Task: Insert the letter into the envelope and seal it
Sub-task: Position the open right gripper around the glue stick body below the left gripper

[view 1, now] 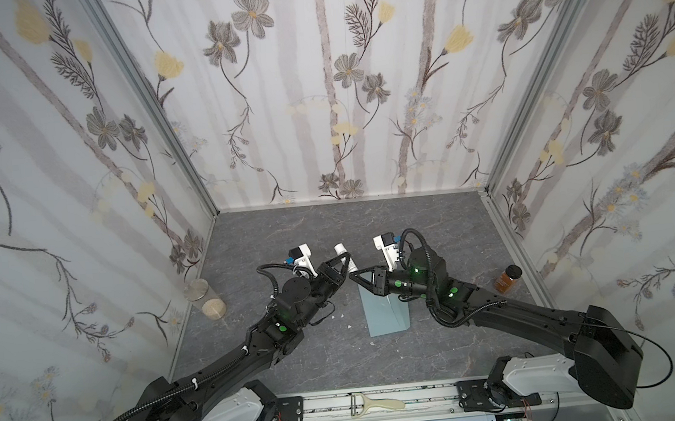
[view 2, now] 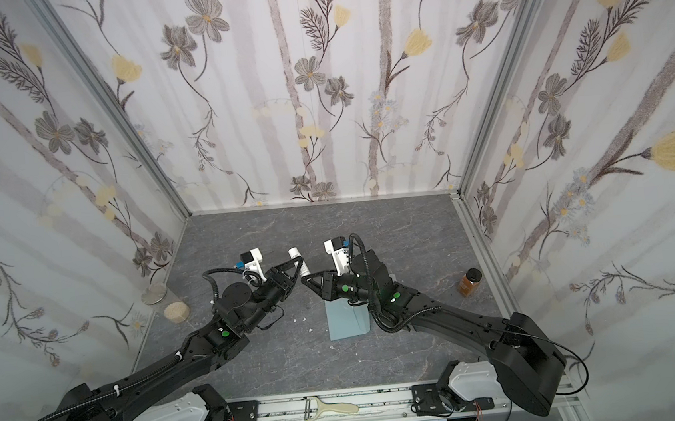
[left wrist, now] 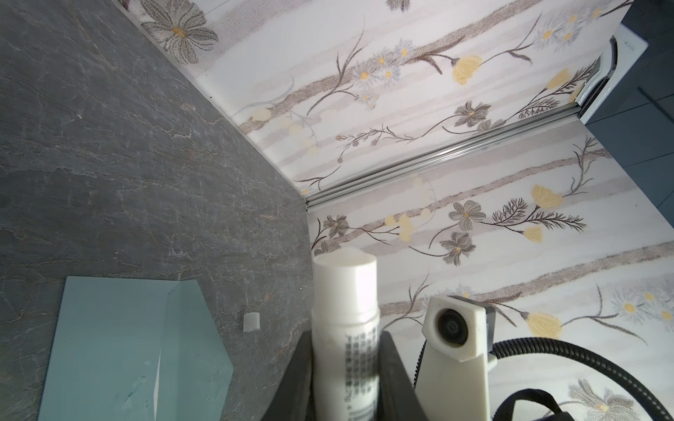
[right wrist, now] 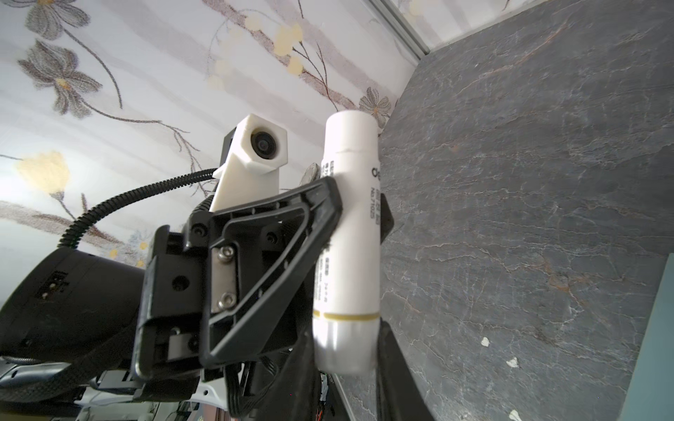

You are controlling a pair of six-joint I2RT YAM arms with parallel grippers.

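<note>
Envelope [view 1: 384, 313], flat matte blue-grey paper, lies on the stone-patterned table [view 1: 287, 232] under the right arm, its pointed flap unsealed. The letter [left wrist: 157, 371] shows only as a white sliver at the fold, apparently inside. The left end effector [view 1: 339, 262] clamps the smooth white cylindrical glue stick [view 1: 345, 256] mid-body, and the right end effector [view 1: 353, 276] grips its end. Gluing and sealing are still to do.

Aloft, left gripper [view 1: 344, 262] and right gripper [view 1: 353, 275] tip to tip; both tight around glue stick [view 1: 339, 249].
</note>
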